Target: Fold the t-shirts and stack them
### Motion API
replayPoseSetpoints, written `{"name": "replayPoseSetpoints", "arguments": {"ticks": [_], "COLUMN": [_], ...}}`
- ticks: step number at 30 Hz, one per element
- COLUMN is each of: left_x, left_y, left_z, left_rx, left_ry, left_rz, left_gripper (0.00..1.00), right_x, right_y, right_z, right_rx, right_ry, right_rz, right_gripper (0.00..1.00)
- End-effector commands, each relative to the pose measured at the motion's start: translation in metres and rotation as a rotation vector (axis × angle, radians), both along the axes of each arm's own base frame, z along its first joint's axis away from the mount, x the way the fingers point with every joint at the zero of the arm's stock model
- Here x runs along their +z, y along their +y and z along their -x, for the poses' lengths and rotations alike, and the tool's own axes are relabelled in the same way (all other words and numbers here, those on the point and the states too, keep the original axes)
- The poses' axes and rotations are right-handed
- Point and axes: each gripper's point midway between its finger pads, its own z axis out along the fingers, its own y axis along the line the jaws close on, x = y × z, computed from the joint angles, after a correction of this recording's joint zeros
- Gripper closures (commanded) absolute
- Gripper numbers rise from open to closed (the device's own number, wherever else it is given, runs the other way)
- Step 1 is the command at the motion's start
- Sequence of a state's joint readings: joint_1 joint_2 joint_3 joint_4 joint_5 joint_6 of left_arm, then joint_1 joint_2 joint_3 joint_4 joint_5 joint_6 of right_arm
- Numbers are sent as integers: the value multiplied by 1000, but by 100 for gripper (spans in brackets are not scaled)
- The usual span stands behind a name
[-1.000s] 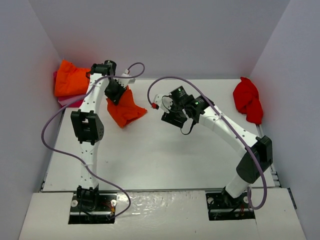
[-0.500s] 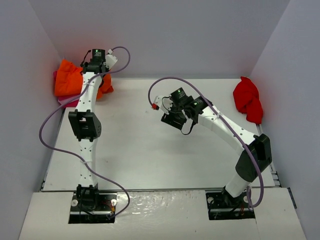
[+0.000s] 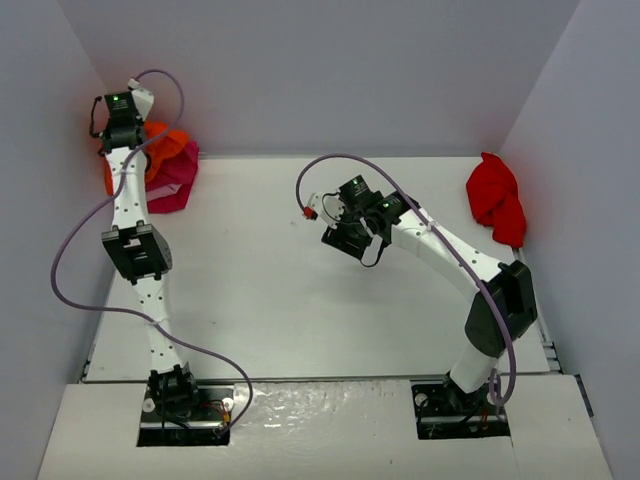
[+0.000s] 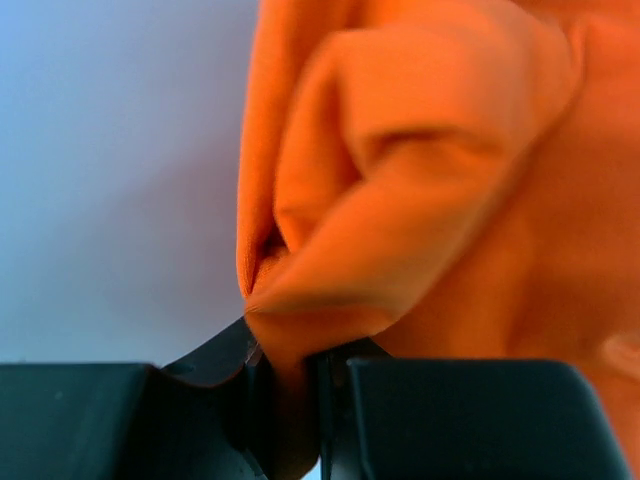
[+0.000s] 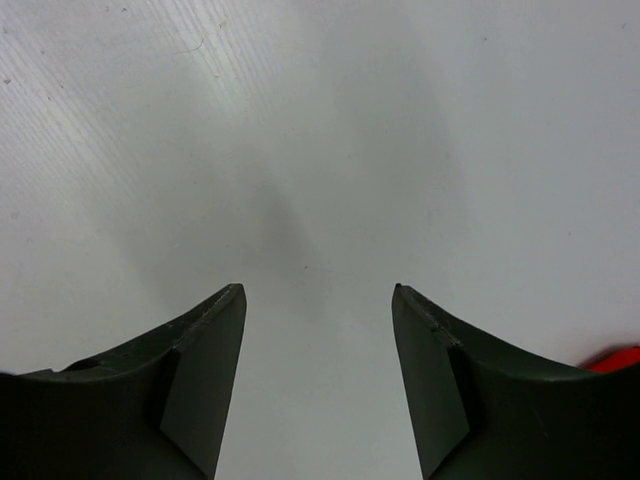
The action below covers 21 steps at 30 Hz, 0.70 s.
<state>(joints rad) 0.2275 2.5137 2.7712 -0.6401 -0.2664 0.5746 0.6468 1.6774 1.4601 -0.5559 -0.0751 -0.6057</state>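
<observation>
My left gripper [image 4: 290, 395] is shut on a fold of a bright orange t-shirt [image 4: 430, 180], which fills most of the left wrist view. From above, the left arm reaches into the far left corner and holds this orange t-shirt [image 3: 165, 140] over a magenta t-shirt [image 3: 176, 178]. A deeper red t-shirt [image 3: 496, 200] lies crumpled at the table's far right edge. My right gripper [image 3: 345, 238] hangs over the middle of the table. In its wrist view the right gripper [image 5: 318, 290] is open over the bare white table [image 5: 320, 120], with nothing between its fingers.
Grey walls close the table in at the back and on both sides. The left arm's purple cable [image 3: 70, 250] loops out toward the left wall. A small red plug [image 3: 310, 212] on the right arm's cable hangs beside the right gripper.
The left arm has swung from the table's left middle up into the far left corner, carrying the orange t-shirt. The magenta t-shirt now shows below it. The right arm has barely moved.
</observation>
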Motion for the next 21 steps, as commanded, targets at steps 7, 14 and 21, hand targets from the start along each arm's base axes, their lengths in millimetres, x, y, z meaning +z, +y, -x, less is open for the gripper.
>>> {"name": "replayPoseSetpoints", "arguments": {"ticks": [7,14,21], "left_x": [15,-1,26], "left_y": [68,50,16], "left_z": [28,16,9], "left_rx": [144,105,23], "left_ry": [-92,-64,-100], "left_rz": [43,67,67], "left_gripper": [100,100,100], "right_x": [-6,-9,-15], "right_y": [8,11,10], "right_z": [-11,-14,-11], "right_rx": [-8,-12,-4], "right_ry": [6,13,28], "right_rz": [-21,-15,-10], "right_gripper": [43,47,45]}}
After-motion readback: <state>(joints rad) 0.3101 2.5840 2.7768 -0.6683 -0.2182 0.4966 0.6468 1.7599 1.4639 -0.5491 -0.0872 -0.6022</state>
